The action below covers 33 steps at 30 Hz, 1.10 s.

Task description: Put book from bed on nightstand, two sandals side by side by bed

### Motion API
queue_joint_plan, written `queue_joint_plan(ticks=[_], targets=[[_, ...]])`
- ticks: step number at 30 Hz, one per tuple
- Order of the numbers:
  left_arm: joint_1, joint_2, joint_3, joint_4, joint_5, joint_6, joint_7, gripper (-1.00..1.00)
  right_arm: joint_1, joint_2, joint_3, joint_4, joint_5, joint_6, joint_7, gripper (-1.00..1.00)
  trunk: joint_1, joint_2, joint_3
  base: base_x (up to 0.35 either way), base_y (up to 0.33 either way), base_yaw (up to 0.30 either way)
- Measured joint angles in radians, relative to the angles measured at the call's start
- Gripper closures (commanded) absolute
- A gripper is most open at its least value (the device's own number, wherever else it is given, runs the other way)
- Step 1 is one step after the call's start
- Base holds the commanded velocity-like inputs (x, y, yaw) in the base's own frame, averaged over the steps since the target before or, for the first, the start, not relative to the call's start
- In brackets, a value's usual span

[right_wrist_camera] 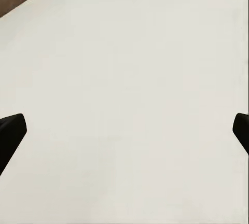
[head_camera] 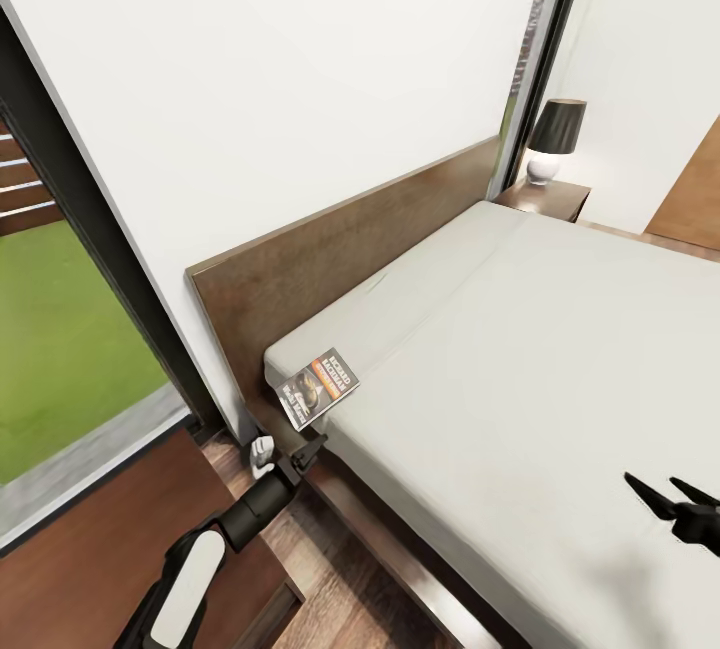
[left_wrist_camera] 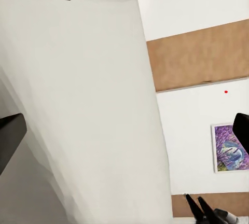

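Head view high beside the bed (head_camera: 560,349), facing its headboard (head_camera: 350,239); right wrist view close over the shared mattress (left_wrist_camera: 93,105), left wrist view looking across it toward a wall.

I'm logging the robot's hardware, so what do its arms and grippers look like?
The left arm has a white glossy shell and black cylindrical forearm. Both the left gripper and the right gripper are matte black, with slim, pointed, tapering fingers. No cables or markings are visible.

Book (head_camera: 319,387) on bed (head_camera: 520,349) corner

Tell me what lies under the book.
The book lies on the pale-grey mattress at the bed's corner near the headboard. Whatever is directly beneath its cover is hidden.
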State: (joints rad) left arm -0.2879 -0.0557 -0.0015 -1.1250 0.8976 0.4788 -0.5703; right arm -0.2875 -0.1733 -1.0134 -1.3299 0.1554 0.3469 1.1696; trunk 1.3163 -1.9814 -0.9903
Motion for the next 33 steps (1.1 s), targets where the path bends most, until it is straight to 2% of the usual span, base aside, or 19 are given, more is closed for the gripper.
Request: queue_joint_plan(ticks=[1, 3, 5, 6, 7, 8, 15, 17, 21, 25, 28, 30, 33], targets=[[0.000, 0.000, 0.000, 0.000, 0.000, 0.000, 0.000, -1.00, 0.000, -0.011, -0.005, 0.007, -0.015, 0.001, 0.005, -1.00, 0.000, 0.000, 0.000, 0.000, 0.000, 0.000], [0.000, -0.001, 0.000, 0.002, 0.001, 0.000, 0.001, -1.00, 0.000, -0.050, -0.012, 0.026, -0.072, 0.005, 0.021, -1.00, 0.000, 0.000, 0.000, 0.000, 0.000, 0.000], [0.000, 0.000, 0.001, 0.003, 0.001, 0.000, 0.002, -1.00, 0.000, -0.099, -0.016, 0.037, -0.162, 0.019, 0.053, -1.00, 0.000, 0.000, 0.000, 0.000, 0.000, 0.000], [0.000, 0.000, 0.001, 0.004, 0.002, 0.000, 0.002, -1.00, 0.000, -0.108, -0.017, 0.039, -0.185, 0.023, 0.062, -1.00, 0.000, 0.000, 0.000, 0.000, 0.000, 0.000], [0.000, 0.001, 0.008, 0.005, 0.003, 0.000, 0.003, -1.00, 0.000, -0.128, -0.020, 0.040, -0.252, 0.045, 0.092, -1.00, 0.000, 0.000, 0.000, 0.000, 0.000, 0.000], [0.000, 0.001, 0.028, 0.008, 0.006, -0.002, 0.008, -1.00, 0.000, -0.138, -0.021, 0.041, -0.289, 0.066, 0.111, -1.00, 0.000, 0.000, 0.000, 0.000, 0.000, 0.000], [0.000, -0.003, 0.072, 0.009, 0.007, -0.016, 0.066, -1.00, 0.000, -0.144, -0.022, 0.040, -0.308, 0.078, 0.120, -1.00, 0.000, 0.000, 0.000, 0.000, 0.000, 0.000], [0.000, -0.003, 0.086, 0.009, 0.007, -0.031, 0.070, -1.00, 0.000, -0.144, -0.022, 0.040, -0.308, 0.078, 0.120, -1.00, 0.000, 0.000, 0.000, 0.000, 0.000, 0.000], [0.000, -0.003, 0.142, 0.010, 0.007, -0.050, 0.073, -1.00, 0.000, -0.144, -0.023, 0.038, -0.309, 0.079, 0.120, -1.00, 0.000, 0.000, 0.000, 0.000, 0.000, 0.000], [0.000, 0.000, 0.165, 0.009, 0.008, -0.053, 0.073, -1.00, 0.000, -0.144, -0.023, 0.038, -0.309, 0.079, 0.120, -1.00, 0.000, 0.000, 0.000, 0.000, 0.000, 0.000], [0.000, 0.001, 0.212, 0.009, 0.032, -0.054, 0.073, -1.00, 0.000, -0.144, -0.023, 0.037, -0.310, 0.079, 0.120, -1.00, 0.000, 0.000, 0.000, 0.000, 0.000, 0.000], [0.000, 0.001, 0.257, 0.008, 0.052, -0.054, 0.073, -1.00, 0.000, -0.144, -0.023, 0.037, -0.310, 0.079, 0.120, -1.00, 0.000, 0.000, 0.000, 0.000, 0.000, 0.000], [0.000, 0.002, 0.278, 0.008, 0.059, -0.054, 0.073, -1.00, 0.000, -0.144, -0.023, 0.036, -0.310, 0.079, 0.120, -1.00, 0.000, 0.000, 0.000, 0.000, 0.000, 0.000]])
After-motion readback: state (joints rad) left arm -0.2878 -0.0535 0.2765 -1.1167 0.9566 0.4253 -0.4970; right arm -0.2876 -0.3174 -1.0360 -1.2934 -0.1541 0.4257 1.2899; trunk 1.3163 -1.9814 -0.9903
